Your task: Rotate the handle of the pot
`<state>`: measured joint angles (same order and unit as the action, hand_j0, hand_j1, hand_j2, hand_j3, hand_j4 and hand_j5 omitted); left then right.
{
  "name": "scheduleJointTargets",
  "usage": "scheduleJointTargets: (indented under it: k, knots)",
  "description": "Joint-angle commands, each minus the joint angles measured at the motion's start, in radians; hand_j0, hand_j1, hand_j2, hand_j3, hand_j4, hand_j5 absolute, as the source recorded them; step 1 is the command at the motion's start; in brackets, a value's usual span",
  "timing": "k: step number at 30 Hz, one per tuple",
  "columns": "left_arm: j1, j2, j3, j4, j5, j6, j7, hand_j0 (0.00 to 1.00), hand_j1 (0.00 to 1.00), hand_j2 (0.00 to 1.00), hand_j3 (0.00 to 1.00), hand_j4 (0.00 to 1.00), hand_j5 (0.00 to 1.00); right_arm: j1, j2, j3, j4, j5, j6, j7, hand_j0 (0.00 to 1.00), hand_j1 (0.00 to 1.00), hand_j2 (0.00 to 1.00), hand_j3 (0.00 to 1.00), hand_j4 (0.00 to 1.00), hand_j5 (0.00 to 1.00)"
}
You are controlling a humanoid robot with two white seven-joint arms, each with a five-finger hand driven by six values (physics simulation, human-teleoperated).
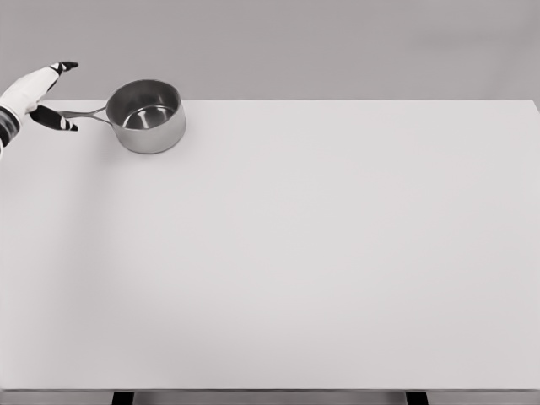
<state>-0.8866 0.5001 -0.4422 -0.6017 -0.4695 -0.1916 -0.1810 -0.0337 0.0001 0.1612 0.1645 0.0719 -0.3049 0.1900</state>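
where table (337, 253) ends, pot (148, 116)

Even, flat, bright light over the pale table (337, 253); only a faint soft shadow under the steel pot (148, 116) (its inside shows mild reflections), render slightly soft throughout

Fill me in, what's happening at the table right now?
The left hand is at the far left corner of the white table, fingers spread around the end of the pot handle without clearly gripping it. The steel pot sits upright near the back edge, empty as far as can be seen, its handle pointing left toward the hand. The right arm is out of view.
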Motion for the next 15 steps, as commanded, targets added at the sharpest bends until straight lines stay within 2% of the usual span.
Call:
scheduleJointTargets:
  k: [1,3,7,10,12,14,15]
  knots:
    - [0.000,0.012,0.002,-0.001,0.006,0.000,-0.038,1.00,1.00,1.00,1.00,1.00,1.00,0.000,0.000,0.000,0.000,0.000,0.001,0.000,1.00,1.00,1.00,1.00,1.00,1.00]
    - [0.005,0.014,0.008,-0.015,0.011,-0.008,-0.069,1.00,1.00,1.00,1.00,1.00,1.00,0.000,0.000,0.000,0.000,0.000,0.000,0.000,1.00,1.00,1.00,1.00,1.00,1.00]
    - [-0.002,0.034,0.016,-0.021,0.015,-0.123,-0.094,1.00,1.00,1.00,1.00,1.00,1.00,0.000,0.000,0.000,0.000,0.000,0.000,0.000,1.00,1.00,1.00,1.00,1.00,1.00]
    - [0.008,0.106,0.002,-0.084,0.117,-0.131,-0.109,1.00,1.00,1.00,1.00,1.00,1.00,0.000,0.000,0.000,0.000,0.000,0.001,0.000,1.00,1.00,1.00,1.00,1.00,1.00]
    - [0.029,0.156,0.002,-0.170,0.158,-0.132,-0.161,1.00,1.00,1.00,1.00,1.00,1.00,0.000,0.000,0.000,0.000,0.000,0.000,0.000,1.00,1.00,1.00,1.00,1.00,1.00]
    - [0.080,0.241,0.002,-0.325,0.279,-0.132,-0.192,1.00,1.00,1.00,1.00,1.00,1.00,0.000,0.000,0.000,0.000,0.000,0.000,0.000,1.00,1.00,1.00,1.00,1.00,1.00]
    - [0.120,0.302,0.002,-0.449,0.356,-0.134,-0.193,1.00,1.00,1.00,1.00,1.00,1.00,0.000,0.000,0.000,0.001,0.000,0.000,0.000,1.00,1.00,1.00,1.00,1.00,1.00]
